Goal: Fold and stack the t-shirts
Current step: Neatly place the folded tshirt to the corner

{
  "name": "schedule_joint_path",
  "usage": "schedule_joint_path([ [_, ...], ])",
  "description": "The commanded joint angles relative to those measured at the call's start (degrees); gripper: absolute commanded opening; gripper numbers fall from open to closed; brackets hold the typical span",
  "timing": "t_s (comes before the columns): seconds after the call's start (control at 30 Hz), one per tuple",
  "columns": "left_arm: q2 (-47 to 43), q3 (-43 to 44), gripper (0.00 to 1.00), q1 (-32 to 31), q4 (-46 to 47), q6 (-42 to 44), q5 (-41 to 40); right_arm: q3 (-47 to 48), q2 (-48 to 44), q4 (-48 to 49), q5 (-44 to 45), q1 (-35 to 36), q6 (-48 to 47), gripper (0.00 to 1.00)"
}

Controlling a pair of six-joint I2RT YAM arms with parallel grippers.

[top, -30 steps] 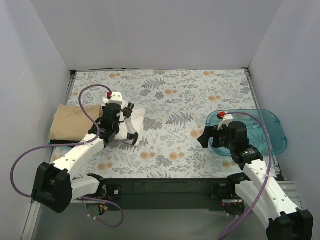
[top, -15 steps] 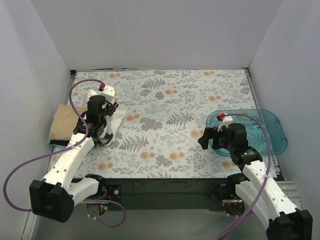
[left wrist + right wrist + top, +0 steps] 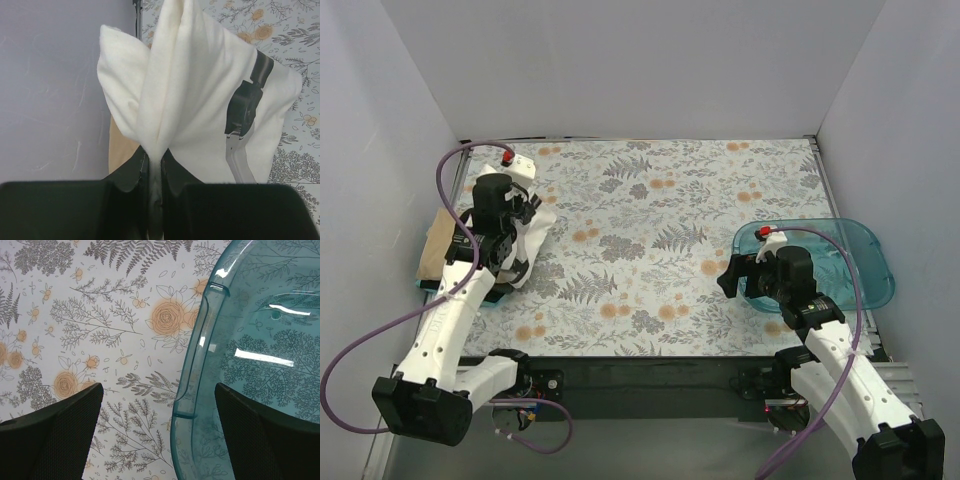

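My left gripper is shut on the folded white t-shirt and holds it at the table's left side, partly over the tan t-shirt. In the left wrist view the white t-shirt hangs pinched in the left gripper, with the tan t-shirt showing beneath it at the left. My right gripper is open and empty at the near right, over the left rim of the blue tub. In the right wrist view the right gripper straddles the tub's rim.
The table has a floral cloth. Grey walls close in the left, back and right sides. The tan t-shirt lies against the left wall. The translucent blue tub stands at the right edge and holds nothing.
My left gripper has carried the white t-shirt leftward and away from me, from the table's left-middle to over the tan t-shirt. The right arm has hardly moved.
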Motion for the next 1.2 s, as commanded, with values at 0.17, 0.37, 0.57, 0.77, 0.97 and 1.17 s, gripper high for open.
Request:
schedule_joint_path([
  [0.17, 0.70, 8.35, 0.00, 2.61, -5.81, 4.27, -0.80, -0.99, 0.44, 2.18, 2.09, -1.53, 0.56, 0.98],
  [0.37, -0.87, 8.81, 0.00, 4.28, -7.23, 5.85, 0.43, -1.16, 0.44, 2.18, 2.18, -1.97, 0.56, 0.98],
  [0.57, -2.81, 0.54, 0.00, 9.46, -0.76, 8.40, 1.49, -1.25, 0.61, 2.26, 2.09, -2.23, 0.56, 0.98],
  [0.77, -0.45, -6.67, 0.00, 15.61, 15.14, 15.32, -1.23, -1.43, 0.26, 2.26, 2.18, -2.32, 0.73, 0.98],
  [0.97, 3.86, -6.41, 0.00, 19.13, 23.51, 18.51, 0.52, -1.43, 0.18, 2.26, 2.26, -2.50, 0.65, 0.98],
  [1.17, 7.29, -9.21, 0.00, 22.48, 29.57, 22.28, 1.85, -1.51, -0.18, 2.18, 2.62, -2.85, 0.73, 0.98],
])
